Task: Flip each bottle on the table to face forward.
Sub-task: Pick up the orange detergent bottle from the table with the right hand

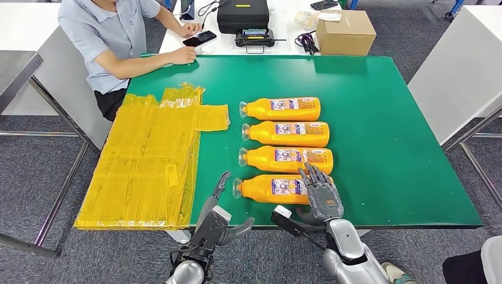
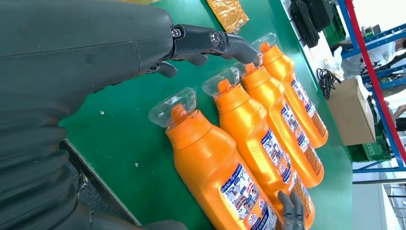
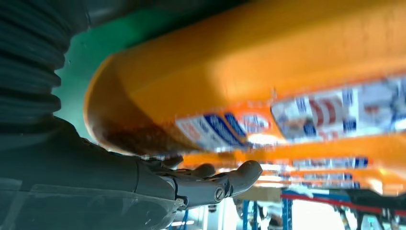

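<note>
- Lying on their sides in a row on the green table (image 1: 379,118): four orange bottles, clear caps toward the robot's left, labels up.
- Nearest bottle (image 1: 269,189) sits close to the table's front edge; second bottle (image 1: 284,160), third bottle (image 1: 287,134) and farthest bottle (image 1: 281,109) lie just beyond it, side by side.
- Right hand (image 1: 321,192) rests over the base end of the nearest bottle, fingers spread across it and reaching toward the second; cannot tell if it actually grips.
- Left hand (image 1: 220,214) hovers at the front edge, just beside the nearest bottle's cap, fingers apart, holding nothing.
- Yellow plastic sheets (image 1: 148,165) cover the table's left part.
- A person (image 1: 112,35) sits at the far left corner; cardboard box (image 1: 345,32) and black case (image 1: 243,15) on the white table behind.
</note>
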{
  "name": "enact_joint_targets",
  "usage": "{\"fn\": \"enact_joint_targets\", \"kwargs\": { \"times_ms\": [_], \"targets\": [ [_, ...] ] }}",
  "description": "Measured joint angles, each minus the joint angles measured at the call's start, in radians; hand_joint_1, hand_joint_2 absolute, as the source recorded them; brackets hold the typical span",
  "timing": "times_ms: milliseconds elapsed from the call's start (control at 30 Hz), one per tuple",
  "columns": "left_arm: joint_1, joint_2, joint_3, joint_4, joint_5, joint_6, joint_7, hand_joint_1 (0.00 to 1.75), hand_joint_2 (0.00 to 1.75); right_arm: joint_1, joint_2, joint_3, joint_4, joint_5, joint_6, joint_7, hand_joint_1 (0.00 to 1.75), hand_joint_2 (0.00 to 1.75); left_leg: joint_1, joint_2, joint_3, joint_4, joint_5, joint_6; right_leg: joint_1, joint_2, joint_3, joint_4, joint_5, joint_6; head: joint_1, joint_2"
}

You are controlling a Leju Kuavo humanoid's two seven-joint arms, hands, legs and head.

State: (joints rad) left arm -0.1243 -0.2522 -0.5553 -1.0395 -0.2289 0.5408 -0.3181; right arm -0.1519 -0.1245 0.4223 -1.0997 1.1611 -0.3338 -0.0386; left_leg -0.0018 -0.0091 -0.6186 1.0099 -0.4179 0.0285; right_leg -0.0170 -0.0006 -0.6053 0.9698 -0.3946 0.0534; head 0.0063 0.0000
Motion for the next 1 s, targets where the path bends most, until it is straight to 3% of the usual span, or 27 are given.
{"fn": "enact_joint_targets", "kwargs": {
  "times_ms": [700, 1000],
  "targets": [
    [0.000, 0.000, 0.000, 0.000, 0.020, -0.018, -0.005, 0.00, 1.75, -0.001, -0.033, 0.006, -0.022, -0.073, 0.067, -0.021, 1.75, 1.75, 0.000, 0.000, 0.001, 0.000, 0.000, 0.000, 0.000, 0.000, 0.001, 0.000, 0.000, 0.000, 0.000, 0.000],
    [0.001, -0.008, 0.006, -0.014, 0.153, 0.011, -0.115, 0.00, 1.75, 0.004, -0.036, -0.019, -0.040, -0.361, 0.115, -0.189, 1.74, 1.75, 0.000, 0.001, 0.003, 0.000, 0.000, 0.000, 0.000, 0.000, 0.003, 0.000, 0.000, 0.000, 0.000, 0.000]
  ]
}}
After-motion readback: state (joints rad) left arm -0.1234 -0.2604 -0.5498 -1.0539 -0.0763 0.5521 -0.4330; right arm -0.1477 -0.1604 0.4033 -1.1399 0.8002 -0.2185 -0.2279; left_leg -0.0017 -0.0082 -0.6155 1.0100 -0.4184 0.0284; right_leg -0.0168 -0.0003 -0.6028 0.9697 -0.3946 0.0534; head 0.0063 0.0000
